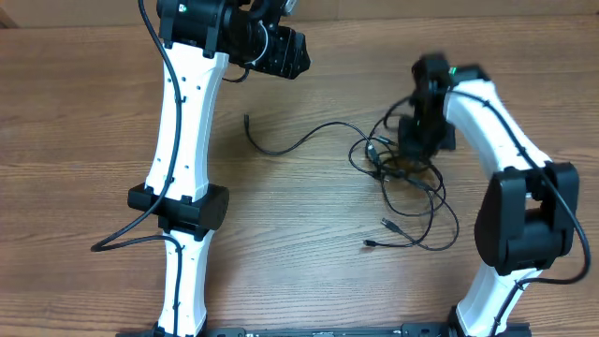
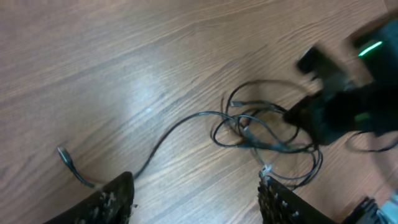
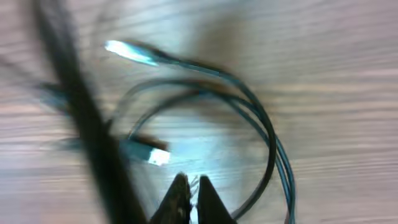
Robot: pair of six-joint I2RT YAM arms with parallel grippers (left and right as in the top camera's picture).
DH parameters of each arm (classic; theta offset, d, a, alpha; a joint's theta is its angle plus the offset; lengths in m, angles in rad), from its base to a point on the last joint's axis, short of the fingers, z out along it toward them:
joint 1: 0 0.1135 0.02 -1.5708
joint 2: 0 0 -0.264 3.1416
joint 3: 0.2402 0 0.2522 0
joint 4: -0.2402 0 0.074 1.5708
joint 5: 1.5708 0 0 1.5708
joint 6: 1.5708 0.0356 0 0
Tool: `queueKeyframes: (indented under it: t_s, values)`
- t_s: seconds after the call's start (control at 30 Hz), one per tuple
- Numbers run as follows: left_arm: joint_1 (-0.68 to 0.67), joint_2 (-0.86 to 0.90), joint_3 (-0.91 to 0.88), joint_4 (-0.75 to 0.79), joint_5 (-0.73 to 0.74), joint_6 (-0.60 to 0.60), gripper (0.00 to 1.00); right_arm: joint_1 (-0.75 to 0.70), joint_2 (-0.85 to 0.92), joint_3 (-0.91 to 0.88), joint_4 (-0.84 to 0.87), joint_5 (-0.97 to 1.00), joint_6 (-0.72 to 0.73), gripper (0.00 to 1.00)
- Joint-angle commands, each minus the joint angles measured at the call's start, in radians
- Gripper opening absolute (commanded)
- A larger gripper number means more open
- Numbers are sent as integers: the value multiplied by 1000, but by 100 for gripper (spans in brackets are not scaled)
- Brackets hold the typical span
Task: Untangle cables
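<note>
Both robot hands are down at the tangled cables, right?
Not quite. Only the right hand is down at the tangled cables. The left hand hangs open over bare wood, away from the tangle, as the overhead view shows.

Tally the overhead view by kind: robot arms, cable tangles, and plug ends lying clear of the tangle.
Robot arms: 2, the left arm and the right arm
Cable tangle: 1; how many cords are in it cannot be told
Plug ends clear of the tangle: 3
Total: 6
</note>
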State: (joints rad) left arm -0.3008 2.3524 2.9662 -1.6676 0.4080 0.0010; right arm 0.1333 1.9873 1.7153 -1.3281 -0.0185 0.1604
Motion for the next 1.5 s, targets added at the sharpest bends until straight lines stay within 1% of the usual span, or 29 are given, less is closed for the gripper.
queueKeyframes:
  t_s: [0.0, 0.07, 0.2, 0.3, 0.37, 0.63, 0.67, 0.73, 0.8, 0.83, 0.93, 0.97, 1.0, 1.03, 1.1, 1.23, 1.33, 1.37, 1.47]
  values:
    - [-32, -18, -23, 15, 11, 73, 68, 4, -113, 277, -90, -10, 34, 4]
    - [-41, -18, -41, 26, 11, 79, 80, 4, -133, 419, -162, -11, 35, 4]
    - [-61, -18, -92, 65, 28, 93, 87, 4, -159, 664, -301, -31, 53, 4]
    - [-80, -18, -153, 116, 147, 164, 90, 4, -174, 792, -366, -72, 52, 4]
    - [-90, -18, -205, 163, 231, 183, 91, 4, -204, 807, -361, -91, 53, 4]
    - [-126, -18, -413, 382, 490, 177, 93, 4, -278, 806, -365, -88, 52, 4]
    - [-132, -18, -432, 415, 543, 167, 89, 4, -280, 806, -365, -88, 52, 4]
    - [-136, -18, -458, 478, 667, 139, 62, 4, -280, 806, -365, -88, 52, 4]
    - [-140, -18, -469, 537, 777, 97, 8, 4, -280, 806, -365, -88, 52, 4]
    - [-144, -18, -473, 573, 821, 53, 4, 4, -280, 806, -365, -88, 52, 4]
    - [-160, -18, -473, 663, 888, -40, 4, 4, -280, 806, -365, -88, 52, 4]
    - [-172, -18, -473, 707, 902, -96, 4, 4, -280, 806, -365, -88, 52, 4]
    - [-181, -18, -473, 732, 901, -138, 4, 4, -280, 806, -365, -88, 52, 4]
    - [-198, -18, -473, 766, 893, -206, 5, 4, -280, 806, -365, -88, 52, 4]
    - [-232, -18, -473, 803, 853, -278, 4, 4, -280, 806, -365, -88, 52, 4]
    - [-306, -18, -474, 859, 713, -365, 4, 4, -280, 806, -365, -88, 52, 4]
    - [-345, -18, -478, 863, 592, -382, 4, 4, -282, 806, -365, -89, 52, 4]
    - [-352, -17, -484, 837, 520, -377, 4, 4, -286, 806, -366, -93, 53, 4]
    - [-362, -10, -551, 745, 213, -342, 4, 4, -319, 806, -365, -126, 53, 4]
